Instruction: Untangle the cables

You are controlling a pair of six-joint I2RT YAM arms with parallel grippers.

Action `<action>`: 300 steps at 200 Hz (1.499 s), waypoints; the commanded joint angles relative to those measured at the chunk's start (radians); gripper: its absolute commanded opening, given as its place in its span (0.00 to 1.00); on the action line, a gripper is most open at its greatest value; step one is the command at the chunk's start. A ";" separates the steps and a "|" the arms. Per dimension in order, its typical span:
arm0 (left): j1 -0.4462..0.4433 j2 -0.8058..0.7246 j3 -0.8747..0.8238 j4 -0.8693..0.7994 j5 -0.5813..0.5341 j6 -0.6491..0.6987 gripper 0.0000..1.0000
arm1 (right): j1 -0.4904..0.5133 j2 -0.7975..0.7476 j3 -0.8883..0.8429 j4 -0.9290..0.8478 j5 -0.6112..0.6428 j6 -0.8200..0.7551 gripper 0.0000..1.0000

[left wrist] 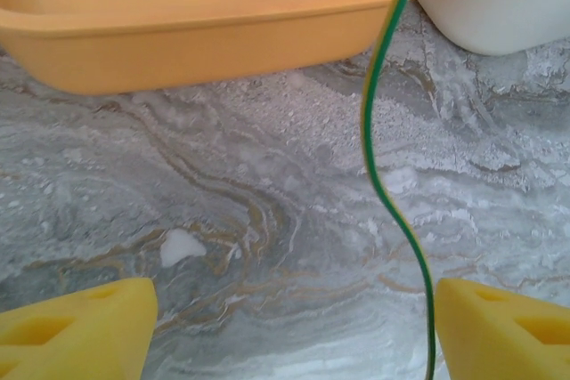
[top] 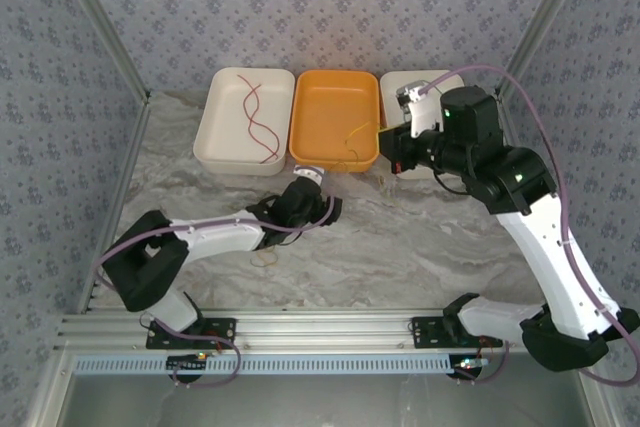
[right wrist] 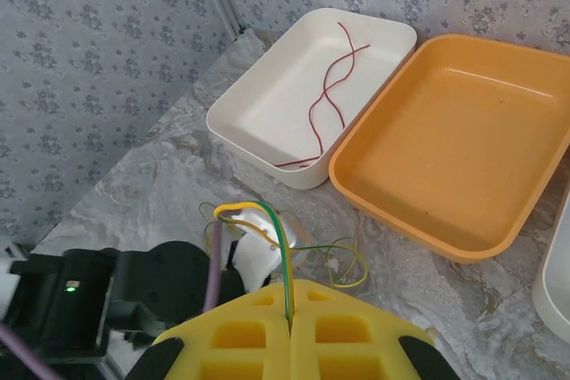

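One green cable (left wrist: pixel 364 122), clenched in the right gripper (right wrist: pixel 291 302), runs twelve to six o'clock through the released left gripper (left wrist: pixel 292 318)

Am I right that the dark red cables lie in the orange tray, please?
Not quite: the dark red cables lie in the white tray, beside the orange tray, as the right wrist view shows.
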 commanded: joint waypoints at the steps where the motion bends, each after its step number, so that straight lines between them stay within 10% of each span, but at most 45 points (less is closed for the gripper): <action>1: -0.009 0.029 0.059 0.068 -0.037 0.000 0.73 | 0.006 -0.050 -0.014 -0.013 -0.032 0.027 0.00; 37: 0.018 -0.013 0.062 0.052 -0.165 0.032 0.00 | 0.005 -0.092 -0.054 -0.039 -0.006 0.017 0.00; 128: 0.509 -0.504 0.198 -0.296 -0.043 0.229 0.00 | 0.030 -0.053 -0.238 -0.118 0.304 -0.170 0.00; 191: 0.645 -0.553 0.417 -0.384 0.056 0.284 0.00 | 0.124 0.029 -0.287 -0.146 0.423 -0.197 0.00; 300: 0.602 -0.196 0.571 -0.142 0.331 -0.122 0.00 | -0.219 0.343 0.070 0.370 -0.230 0.097 0.00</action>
